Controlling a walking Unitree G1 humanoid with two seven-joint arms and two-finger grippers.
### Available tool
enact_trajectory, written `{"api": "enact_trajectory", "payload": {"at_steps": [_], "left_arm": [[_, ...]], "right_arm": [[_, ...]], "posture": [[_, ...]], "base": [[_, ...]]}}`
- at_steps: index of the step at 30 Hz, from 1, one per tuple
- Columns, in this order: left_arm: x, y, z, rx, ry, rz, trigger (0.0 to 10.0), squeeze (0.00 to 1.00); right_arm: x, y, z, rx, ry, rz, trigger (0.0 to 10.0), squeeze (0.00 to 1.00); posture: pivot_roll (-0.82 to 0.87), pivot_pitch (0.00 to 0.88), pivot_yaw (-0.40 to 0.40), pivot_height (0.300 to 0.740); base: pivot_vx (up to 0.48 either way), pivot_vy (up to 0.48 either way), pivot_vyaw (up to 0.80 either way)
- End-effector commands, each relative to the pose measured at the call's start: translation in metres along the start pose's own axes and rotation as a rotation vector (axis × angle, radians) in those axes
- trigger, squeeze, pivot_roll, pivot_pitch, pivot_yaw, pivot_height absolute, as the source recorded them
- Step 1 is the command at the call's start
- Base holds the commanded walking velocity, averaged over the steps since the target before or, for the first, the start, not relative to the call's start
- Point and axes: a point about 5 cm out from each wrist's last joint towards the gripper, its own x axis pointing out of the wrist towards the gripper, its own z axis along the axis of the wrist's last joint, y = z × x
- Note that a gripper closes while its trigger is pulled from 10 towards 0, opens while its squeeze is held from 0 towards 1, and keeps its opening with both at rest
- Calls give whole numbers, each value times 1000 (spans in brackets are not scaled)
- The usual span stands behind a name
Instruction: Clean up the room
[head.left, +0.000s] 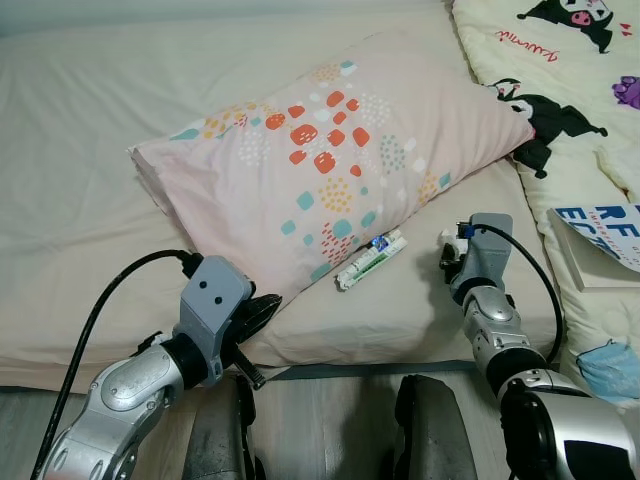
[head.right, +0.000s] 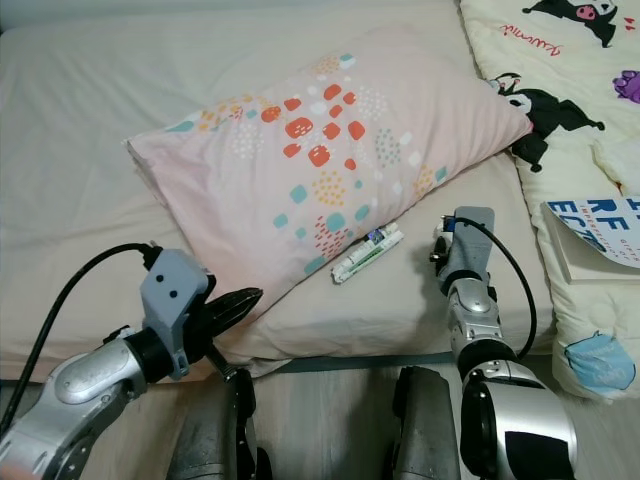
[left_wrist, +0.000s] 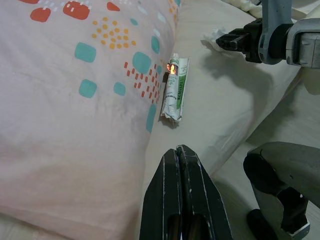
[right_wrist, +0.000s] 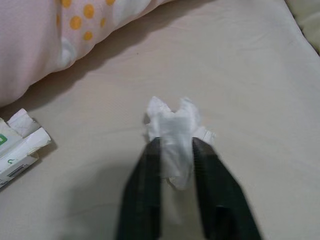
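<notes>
Right claw is partly open, just short of a crumpled white tissue on the bed sheet near the pillow. Left claw is pressed together, hovering by the pillow's corner.

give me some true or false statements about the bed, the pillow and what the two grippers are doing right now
1. The right gripper has a crumpled white tissue between its fingers. False: the tissue lies on the bed sheet, just beyond its fingertips.
2. The left gripper is wide open over the pillow. False: its fingers are pressed together, pointing towards the green and white tube.
3. The tube lies on the bed sheet right at the edge of the patterned pillow. True.
4. The pillow is plain white. False: it is pale pink with orange, teal and yellow marks.
5. A blue face mask lies on the cartoon-print quilt on the robot's right. True.
6. The book sits on the pillow. False: it lies on the quilt.
</notes>
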Motion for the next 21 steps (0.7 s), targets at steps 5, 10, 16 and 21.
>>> {"api": "enact_trajectory", "payload": {"at_steps": [5, 10, 16, 21], "left_arm": [[-2, -2, 2, 10, 6, -24, 10000, 0], [-2, -2, 3, 10, 4, -24, 10000, 0], [0, -1, 1, 13, 3, -20, 10000, 0], [3, -1, -2, 19, 1, -17, 10000, 0]], "right_arm": [[-5, 2, -15, 25, 46, -4, 0, 0], [-6, 2, -17, 28, 54, -4, 0, 0], [-6, 3, -18, 35, 54, 1, 0, 0], [-6, 6, -18, 40, 52, 10, 0, 0]], "posture": [[349, 374, 48, 544], [349, 374, 45, 544], [325, 355, 24, 544], [298, 334, 7, 544]], "base": [[0, 0, 0], [0, 0, 0], [0, 0, 0], [0, 0, 0]]}}
